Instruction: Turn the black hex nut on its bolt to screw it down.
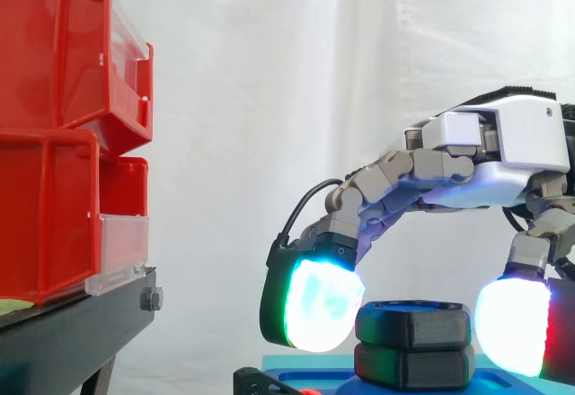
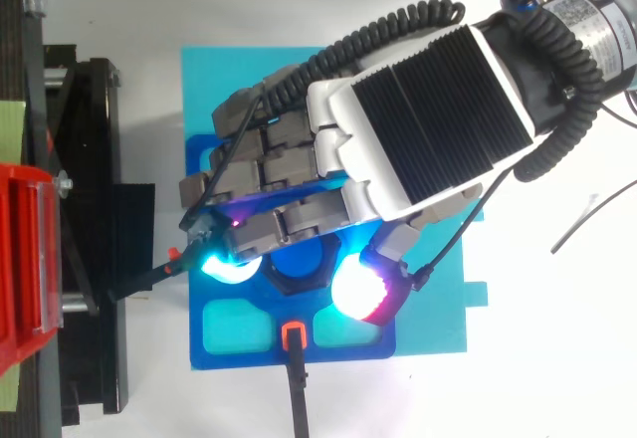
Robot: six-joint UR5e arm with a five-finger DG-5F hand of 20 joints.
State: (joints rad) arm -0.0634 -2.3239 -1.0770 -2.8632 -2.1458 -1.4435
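Observation:
The black hex nut (image 1: 413,321) sits on its blue bolt above a second black hex piece (image 1: 413,365), on a blue fixture plate (image 2: 239,330). My hand (image 1: 503,157) arches over it from the right, fingers curled down. A cyan-white glowing fingertip pad (image 1: 314,305) rests against the nut's left side and the thumb's white-red pad (image 1: 512,328) stands just off its right side. From above, the palm (image 2: 418,119) and fingers cover the far part of the plate, and the nut's black rim (image 2: 297,285) peeks out between the two glowing pads.
Red bins (image 1: 54,144) stand stacked on a black stand (image 1: 72,332) at the left. A cyan mat (image 2: 438,309) lies under the blue plate. A black, orange-tipped clamp (image 2: 294,335) reaches the plate's near edge, another (image 2: 171,259) its left edge.

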